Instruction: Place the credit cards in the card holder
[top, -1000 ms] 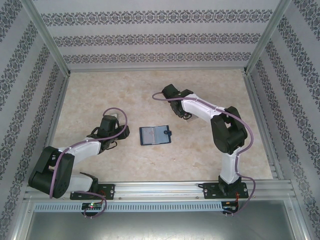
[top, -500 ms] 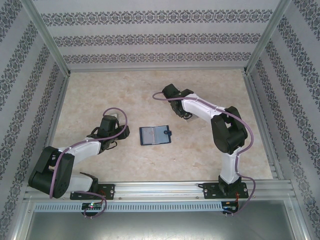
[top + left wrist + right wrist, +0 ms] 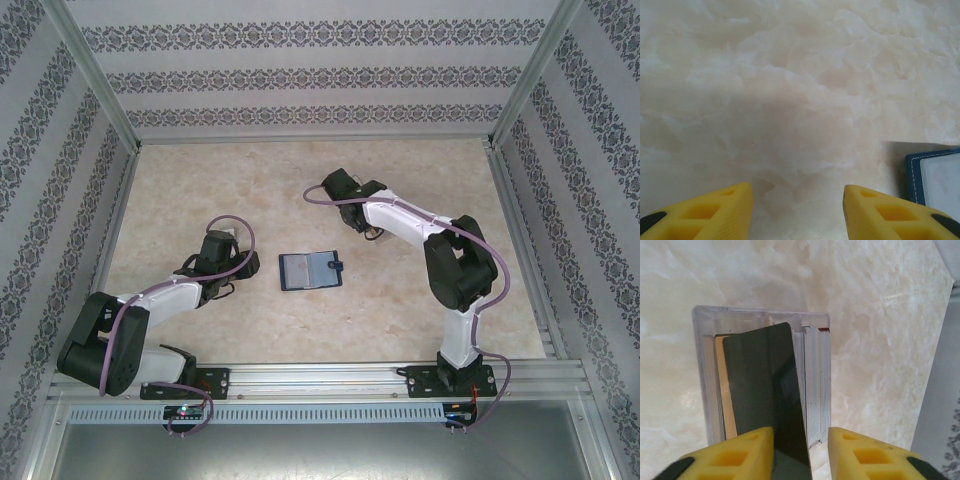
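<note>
The card holder (image 3: 310, 270), a dark navy wallet, lies spread flat at the table's middle; its corner (image 3: 935, 177) shows at the lower right of the left wrist view. My left gripper (image 3: 222, 250) (image 3: 797, 210) hangs open over bare table just left of it. My right gripper (image 3: 335, 185) (image 3: 800, 450) is over a clear slotted case (image 3: 815, 385) that has credit cards standing in it. A dark card (image 3: 765, 385) leans out of the case up between the yellow fingers, against the left finger (image 3: 740, 455). A narrow gap separates it from the right finger (image 3: 865, 455).
Patterned walls and metal posts (image 3: 90, 100) close in the marble table (image 3: 220, 190) on three sides. An aluminium rail (image 3: 320, 375) runs along the near edge by the arm bases. In the right wrist view a wall (image 3: 940, 405) stands close at right.
The right jaws have narrowed around the dark card, and the right arm has shifted slightly. The left arm and the card holder have not moved.
</note>
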Robot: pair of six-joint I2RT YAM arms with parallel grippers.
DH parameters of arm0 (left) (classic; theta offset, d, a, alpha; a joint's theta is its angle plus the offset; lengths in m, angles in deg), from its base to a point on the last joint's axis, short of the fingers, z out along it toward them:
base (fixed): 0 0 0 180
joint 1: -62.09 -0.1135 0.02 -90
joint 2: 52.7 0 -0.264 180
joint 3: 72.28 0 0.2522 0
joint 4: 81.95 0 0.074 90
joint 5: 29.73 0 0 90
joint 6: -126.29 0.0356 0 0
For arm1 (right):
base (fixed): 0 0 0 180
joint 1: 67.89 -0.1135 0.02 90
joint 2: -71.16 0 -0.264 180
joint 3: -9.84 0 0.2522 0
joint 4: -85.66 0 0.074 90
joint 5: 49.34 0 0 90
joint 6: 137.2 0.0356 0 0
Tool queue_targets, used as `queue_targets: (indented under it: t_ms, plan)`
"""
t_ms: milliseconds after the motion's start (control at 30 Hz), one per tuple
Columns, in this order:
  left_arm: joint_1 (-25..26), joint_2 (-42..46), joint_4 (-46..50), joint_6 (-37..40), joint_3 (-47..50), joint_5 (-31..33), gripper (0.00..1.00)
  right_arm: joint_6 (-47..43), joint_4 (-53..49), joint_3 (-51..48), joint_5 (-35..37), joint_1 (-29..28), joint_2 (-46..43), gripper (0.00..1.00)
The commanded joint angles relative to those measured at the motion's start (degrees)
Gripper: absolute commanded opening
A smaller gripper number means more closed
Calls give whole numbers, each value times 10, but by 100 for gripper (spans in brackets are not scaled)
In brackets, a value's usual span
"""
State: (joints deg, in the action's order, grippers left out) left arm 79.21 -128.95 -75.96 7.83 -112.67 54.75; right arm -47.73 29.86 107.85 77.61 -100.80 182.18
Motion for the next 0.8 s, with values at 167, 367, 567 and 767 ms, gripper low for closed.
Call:
queue_targets:
  t_ms: [167,367,567,767]
  plan:
    - [-5,-5,5,15,-15,-1,52,0,7,-13,-13,-13,-34,7]
    - [-4,-23,1,16,-22,-13,52,21,7,-22,-57,-13,-70,0]
    - [-5,-28,-14,17,-22,-30,52,50,-4,-37,-113,-3,-114,0]
    - [-4,-21,-23,21,-17,-38,52,80,3,-66,-226,11,-175,0]
